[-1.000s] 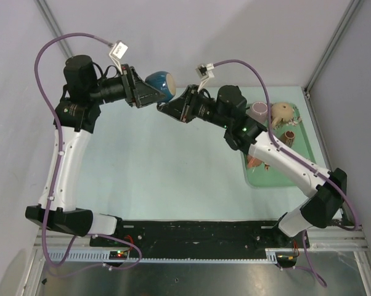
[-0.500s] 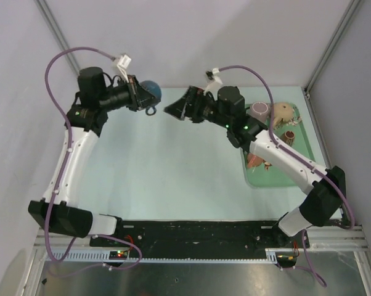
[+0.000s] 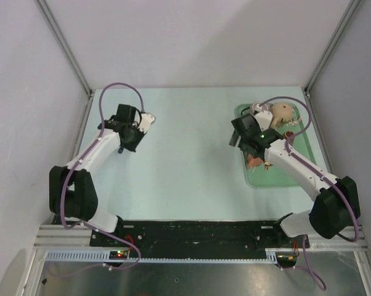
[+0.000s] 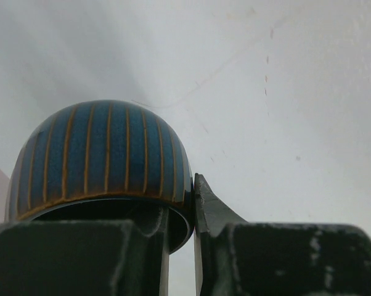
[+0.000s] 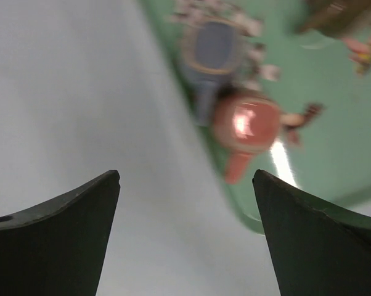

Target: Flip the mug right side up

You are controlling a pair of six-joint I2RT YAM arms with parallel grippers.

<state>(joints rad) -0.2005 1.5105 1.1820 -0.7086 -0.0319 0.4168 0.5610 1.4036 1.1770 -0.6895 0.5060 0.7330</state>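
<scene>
Gripped, at the left, the wall of the blue, orange-striped mug (image 4: 102, 154) with the left gripper (image 4: 184, 222), clamped with one finger inside the rim and one outside. Judged a hold suited to swinging the open mouth round and upward. Held the mug low over the back-left part of the table (image 3: 185, 154), hidden beneath the wrist from above. Could not tell whether it touched the surface, nor whether it was right side up yet.

Hovered the right gripper (image 5: 185, 179) just beside the left edge of the green tray (image 5: 315, 154), jaws spread wide on nothing, probably to pick something from the tray.

Counted one orange-striped mug, two grippers and one tray. Counted in the tray one tan doll head (image 3: 283, 112), one reddish round toy (image 5: 246, 123) and one grey-blue cup (image 5: 211, 52), with other bits too blurred to number.
</scene>
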